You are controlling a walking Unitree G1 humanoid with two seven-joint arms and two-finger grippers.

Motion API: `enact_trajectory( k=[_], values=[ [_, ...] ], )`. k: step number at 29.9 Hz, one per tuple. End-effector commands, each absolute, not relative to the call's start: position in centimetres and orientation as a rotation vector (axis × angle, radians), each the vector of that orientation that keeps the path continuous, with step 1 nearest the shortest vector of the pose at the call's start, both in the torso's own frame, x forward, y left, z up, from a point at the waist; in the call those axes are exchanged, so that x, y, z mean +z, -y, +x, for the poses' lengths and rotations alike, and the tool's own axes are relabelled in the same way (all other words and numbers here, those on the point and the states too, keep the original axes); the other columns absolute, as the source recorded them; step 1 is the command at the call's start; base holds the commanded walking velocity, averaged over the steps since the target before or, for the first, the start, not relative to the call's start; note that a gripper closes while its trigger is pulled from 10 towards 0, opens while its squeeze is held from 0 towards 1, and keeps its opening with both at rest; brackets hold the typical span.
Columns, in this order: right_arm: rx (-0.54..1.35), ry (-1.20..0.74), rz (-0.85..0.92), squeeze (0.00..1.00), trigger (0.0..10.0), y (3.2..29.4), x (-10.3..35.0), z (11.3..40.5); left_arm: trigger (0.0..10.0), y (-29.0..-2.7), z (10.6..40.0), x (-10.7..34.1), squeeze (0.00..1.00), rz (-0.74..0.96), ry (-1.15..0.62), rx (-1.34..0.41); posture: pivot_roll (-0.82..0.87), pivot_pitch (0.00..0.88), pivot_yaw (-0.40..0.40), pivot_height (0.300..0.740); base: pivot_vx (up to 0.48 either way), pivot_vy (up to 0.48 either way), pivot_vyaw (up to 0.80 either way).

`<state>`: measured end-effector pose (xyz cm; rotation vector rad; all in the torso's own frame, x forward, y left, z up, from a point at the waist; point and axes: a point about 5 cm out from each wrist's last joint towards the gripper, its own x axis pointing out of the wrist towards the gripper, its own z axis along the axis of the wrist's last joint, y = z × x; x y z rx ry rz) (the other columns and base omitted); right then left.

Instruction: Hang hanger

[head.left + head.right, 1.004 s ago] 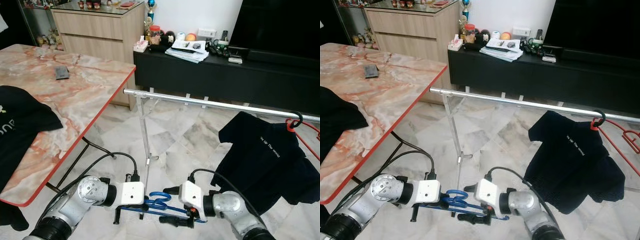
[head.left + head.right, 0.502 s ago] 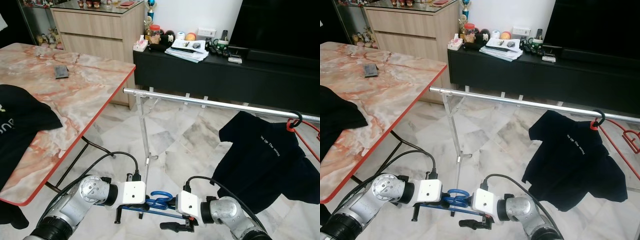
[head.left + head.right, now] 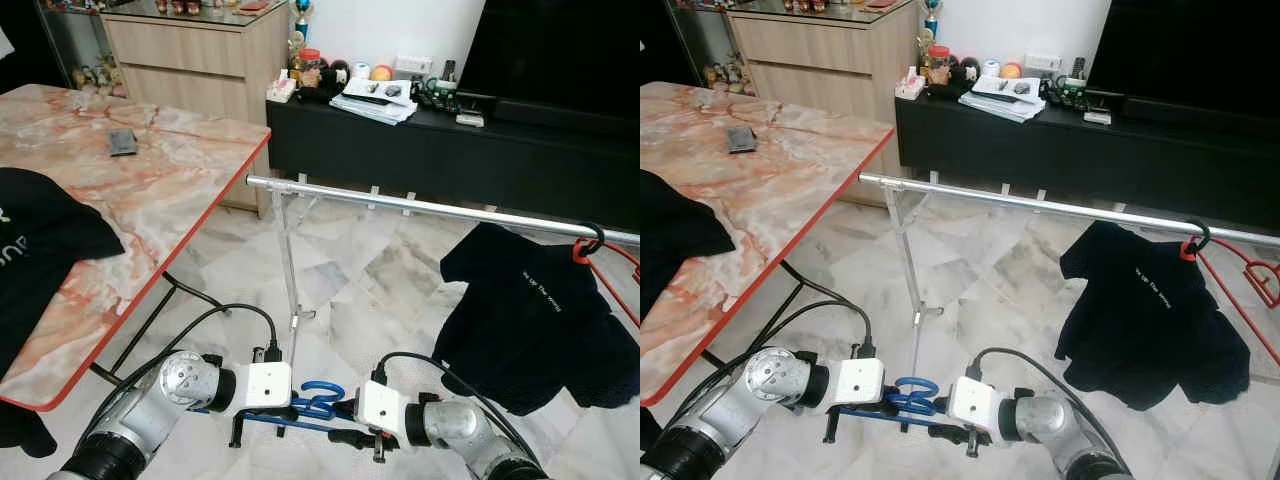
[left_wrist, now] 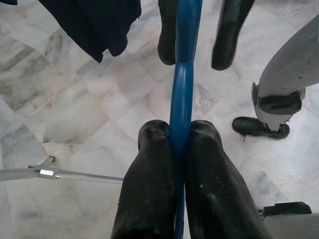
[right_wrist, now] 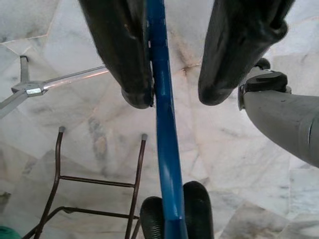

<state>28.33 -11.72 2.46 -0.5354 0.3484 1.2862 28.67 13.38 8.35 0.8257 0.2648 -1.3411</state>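
Since half a second ago our right gripper [image 3: 376, 447] has turned at the wrist: its black fingers, which then pointed sideways below the blue bar, still point sideways but are now closer in around the bar, and one second ago that arm sat higher and further right. Our left arm and the rest of the room look unchanged.

Going left to right: our left gripper [image 4: 180, 144] is clamped on the blue hanger [image 3: 318, 402], both fingers pressed tight to the bar from either side, with the hanger's looped hook just beyond its fingertips toward our right arm. Our right gripper stands apart around the same bar; in its wrist view one finger [image 5: 122, 55] touches the blue plastic while the other is clear of it, so it is not gripping.

We judge that we are in a handover or re-grip, with the hanger carried low over the marble floor [image 3: 370, 280] and not yet hung. The silver rail [image 3: 420, 207] lies well above and beyond both grippers, and the black shirt [image 3: 535, 315] on its red hanger [image 3: 610, 268] hangs off the rail up and to the right of our right gripper. Next, the right fingers must either close on the bar or back away, and then the hook must be lifted up over the bare stretch of rail left of the shirt.
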Motion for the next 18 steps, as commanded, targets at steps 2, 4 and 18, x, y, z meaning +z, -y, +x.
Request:
enact_trajectory(
  k=[2,4,18],
  values=[
    [1.299,-0.308,-0.538,0.00,0.0,11.54,3.16,28.74,10.0,-13.16,28.71,8.71,0.00,0.841,-0.250,-1.343,0.11,0.048,-0.062,0.740,0.000,0.000,0.00],
    [1.302,-0.302,-0.536,0.00,0.0,11.60,3.23,28.74,10.0,-13.14,28.71,8.72,0.00,0.840,-0.250,-1.344,0.11,0.048,-0.062,0.740,0.000,0.000,0.00],
    [1.307,-0.303,-0.516,0.00,0.0,11.61,3.04,28.49,10.0,-13.10,28.75,8.72,0.00,0.833,-0.250,-1.337,0.11,0.048,-0.065,0.740,0.000,0.000,0.00]
  ],
)
